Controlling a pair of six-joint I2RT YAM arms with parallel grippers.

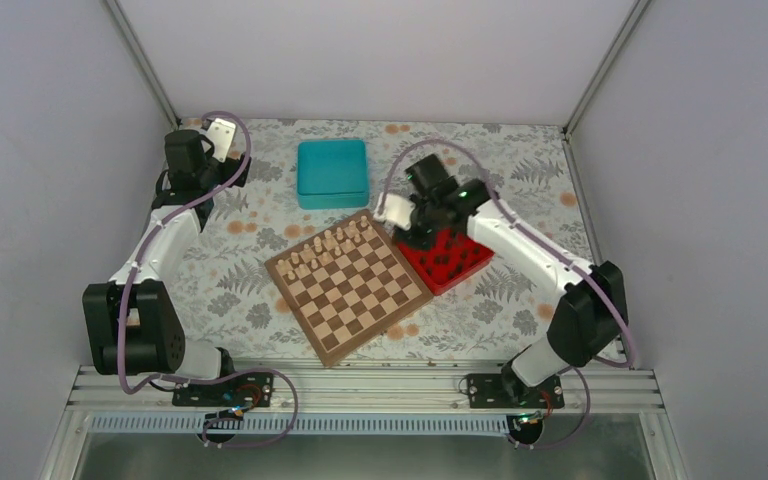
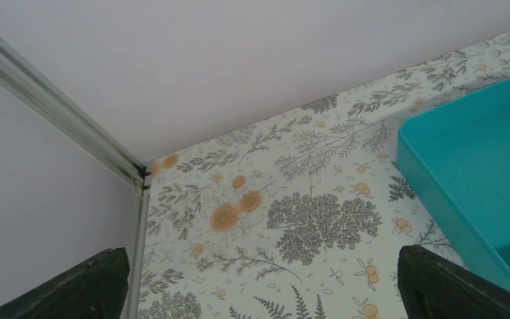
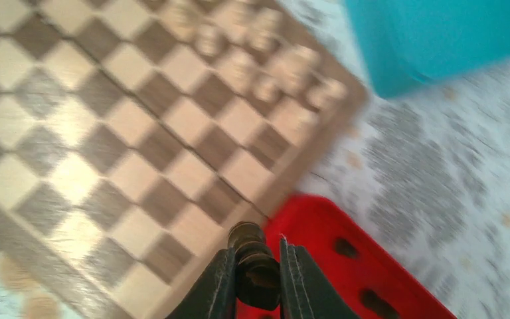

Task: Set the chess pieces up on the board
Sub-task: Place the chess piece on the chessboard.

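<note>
The right gripper, jaws nearly closed, is pinching a probably light, hard, slick dark chess piece by its waist over the red tray at two o'clock of the board, while the left gripper is hanging wide open and empty.

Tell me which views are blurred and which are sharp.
Right wrist: motion blur smears the board and teal box; the dark chess piece in the right gripper looks crisp. Left wrist: sharp. Top external: sharp except for the motion-blurred right gripper, evenly lit, no glare.
</note>
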